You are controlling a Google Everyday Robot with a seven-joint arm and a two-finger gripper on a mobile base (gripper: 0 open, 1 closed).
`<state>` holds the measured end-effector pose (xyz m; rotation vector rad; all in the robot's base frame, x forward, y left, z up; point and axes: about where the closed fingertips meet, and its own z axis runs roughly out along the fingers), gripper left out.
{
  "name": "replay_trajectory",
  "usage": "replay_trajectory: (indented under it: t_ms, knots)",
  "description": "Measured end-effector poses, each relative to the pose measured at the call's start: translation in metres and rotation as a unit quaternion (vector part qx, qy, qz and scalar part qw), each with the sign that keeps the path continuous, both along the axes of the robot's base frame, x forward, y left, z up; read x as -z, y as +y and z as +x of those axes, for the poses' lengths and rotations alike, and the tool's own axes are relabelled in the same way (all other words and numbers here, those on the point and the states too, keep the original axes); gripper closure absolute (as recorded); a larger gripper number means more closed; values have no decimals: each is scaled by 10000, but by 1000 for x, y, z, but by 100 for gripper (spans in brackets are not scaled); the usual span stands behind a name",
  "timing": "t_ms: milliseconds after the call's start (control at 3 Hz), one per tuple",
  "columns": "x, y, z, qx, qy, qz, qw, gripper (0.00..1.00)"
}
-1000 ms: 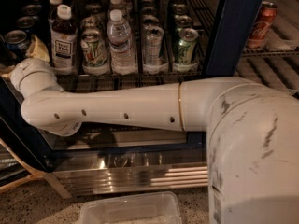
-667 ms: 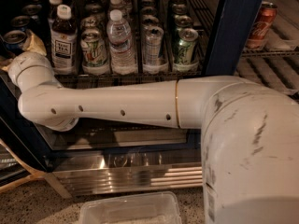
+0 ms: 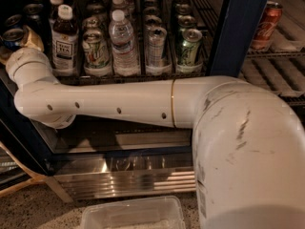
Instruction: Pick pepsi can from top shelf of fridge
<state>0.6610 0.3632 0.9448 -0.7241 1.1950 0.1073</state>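
The pepsi can (image 3: 11, 36), blue with a silver top, stands at the far left end of the top shelf (image 3: 143, 78) inside the fridge (image 3: 238, 27). My white arm reaches across the front of the rack from the right. Its wrist ends at the far left, and the gripper (image 3: 27, 38) sits just above it, right beside the pepsi can. Only a tan part of the gripper shows; the wrist hides the rest. Whether the gripper touches the can I cannot tell.
On the same rack stand a dark tea bottle (image 3: 64, 39), a water bottle (image 3: 124, 42) and green-white cans (image 3: 96, 51). A red cola can (image 3: 266, 25) sits behind the blue door post at right. A clear plastic bin (image 3: 133, 213) lies on the floor in front.
The wrist and gripper have risen and shifted left, closer to the pepsi can. The pepsi can and the can behind it have shifted a little; the other drinks on the rack have not moved.
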Motion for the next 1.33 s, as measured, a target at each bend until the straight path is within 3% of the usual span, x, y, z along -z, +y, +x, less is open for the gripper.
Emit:
replay_trajectory:
  t_ms: [333, 667, 1000, 1333]
  knots:
    - [3, -2, 1, 35, 66, 12, 10000, 46]
    - [6, -5, 2, 60, 148, 31, 9999, 64]
    - [3, -5, 1, 59, 149, 31, 9999, 88]
    - [3, -4, 0, 43, 157, 30, 9999, 100]
